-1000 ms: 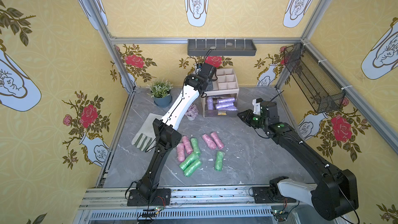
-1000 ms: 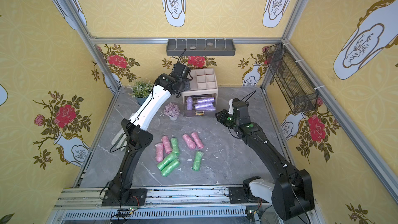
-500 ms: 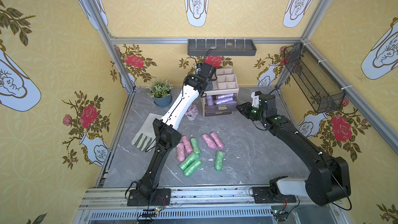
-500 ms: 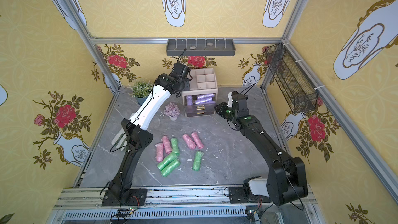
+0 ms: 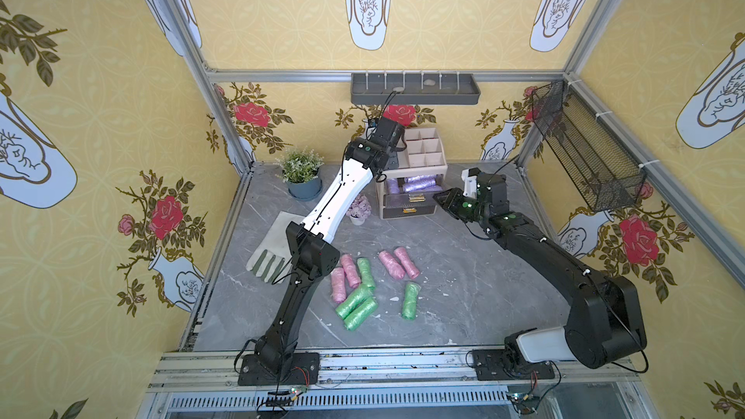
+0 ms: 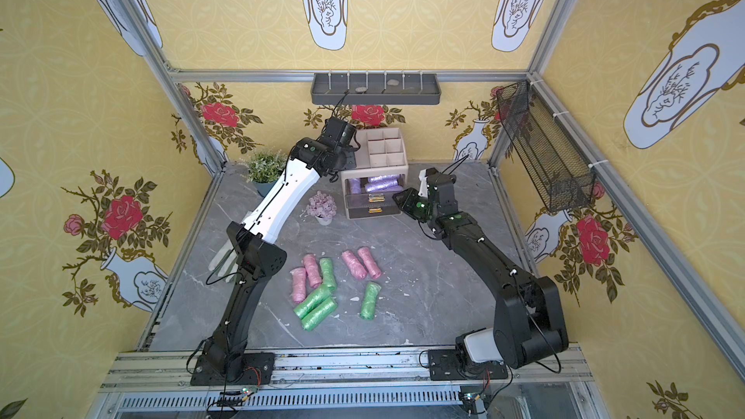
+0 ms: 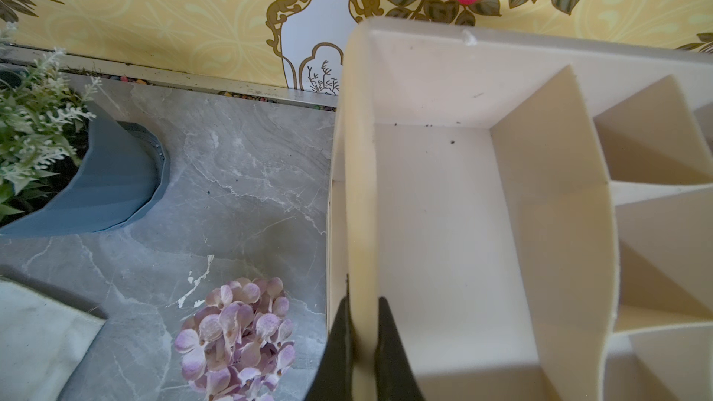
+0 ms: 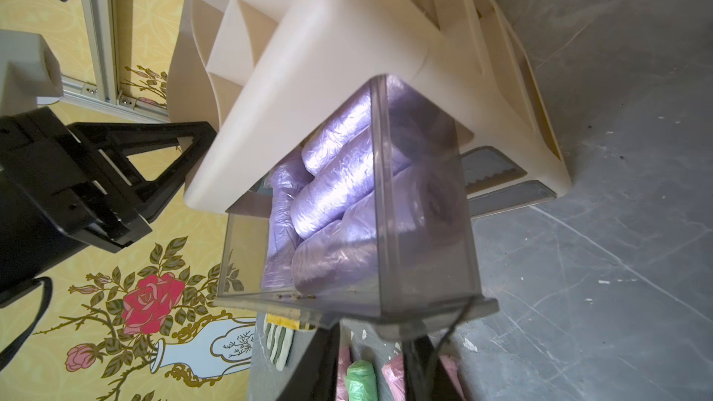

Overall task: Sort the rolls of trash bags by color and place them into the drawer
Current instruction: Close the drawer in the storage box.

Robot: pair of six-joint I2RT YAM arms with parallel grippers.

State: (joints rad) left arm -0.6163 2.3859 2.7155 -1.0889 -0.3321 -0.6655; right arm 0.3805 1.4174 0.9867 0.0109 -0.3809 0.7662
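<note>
Beige organizer [image 5: 425,151] is seen at the far middle of the grey marble tabletop [image 5: 463,276], close to the far wall. Its top drawer [image 5: 403,197] is pulled out toward the near side. Purple rolls [image 5: 419,185] are packed inside it, lying on their sides; through the clear drawer wall in the right wrist view they are seen stacked against each other [image 8: 335,187].

Left hand [image 7: 362,325] is clamped tight on the organizer's left side wall, with one finger inside the left-edge compartment and one outside.

Right hand [image 5: 439,198] is held at the right end of the drawer front. In the right wrist view [image 8: 370,341] its fingers are seen parted, with tabletop and rolls visible through the gap and nothing clamped between them. Contact with the drawer front cannot be told.

Four pink rolls [image 5: 390,264] and four green rolls [image 5: 410,300] are lying loose on the near middle of the tabletop, well apart from the organizer. Two pink ones are paired side by side at the cluster's right. Two more pink and one green are lined up at its left, with two touching green ones just nearer. One green is set alone at the near right.

A lilac flower bunch [image 5: 358,207] in a white pot is placed just left of the organizer, a potted plant [image 5: 302,173] farther left, and a work glove [image 5: 270,251] at the left, partly covered by the left arm.
</note>
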